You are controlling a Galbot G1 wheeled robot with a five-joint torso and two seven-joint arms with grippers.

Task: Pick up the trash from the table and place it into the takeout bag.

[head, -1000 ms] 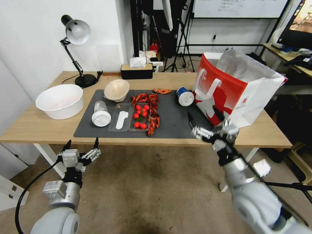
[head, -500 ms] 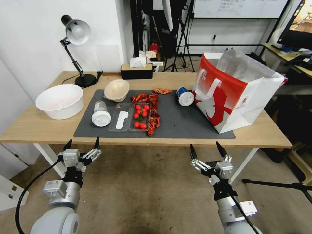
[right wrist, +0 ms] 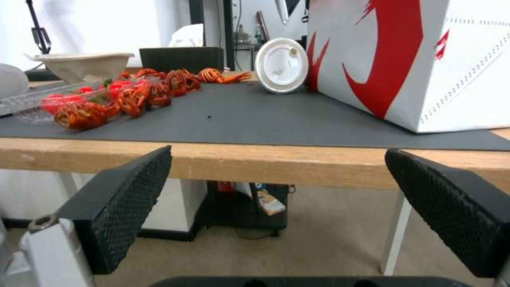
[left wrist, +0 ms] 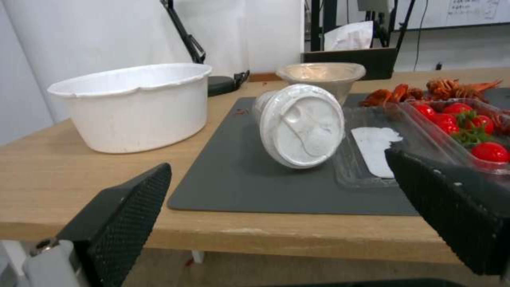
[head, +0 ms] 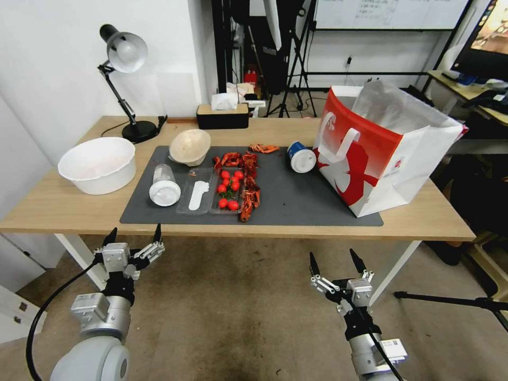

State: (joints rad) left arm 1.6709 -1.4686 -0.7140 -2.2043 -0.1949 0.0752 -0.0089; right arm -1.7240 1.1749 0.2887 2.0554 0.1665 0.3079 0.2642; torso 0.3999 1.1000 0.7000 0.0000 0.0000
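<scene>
Trash lies on the table's [head: 69, 209] grey mat. A clear white-lidded cup [head: 164, 186] [left wrist: 303, 125] lies on its side at the mat's left. Behind it a beige bowl [head: 190, 146] [left wrist: 321, 75] stands upright. A blue-and-white paper cup [head: 301, 157] [right wrist: 281, 65] lies against the red-and-white takeout bag [head: 381, 153] [right wrist: 425, 59], which stands open at the right. My left gripper [head: 134, 231] [left wrist: 276, 163] hangs open just in front of the table's front edge, facing the lidded cup. My right gripper [head: 332, 255] [right wrist: 276, 153] is open too, low in front of the table, and holds nothing.
A large white plastic bowl [head: 98, 164] [left wrist: 133, 105] stands left of the mat. A clear tray of cherry tomatoes [head: 228, 190] and red crayfish shells [head: 248, 198] lie mid-mat. A desk lamp [head: 127, 53] and a black tissue box [head: 222, 115] stand at the back.
My right gripper has dropped from in front of the bag to just in front of the table's front edge, drawing back toward me. The left arm and the table's things have not moved.
</scene>
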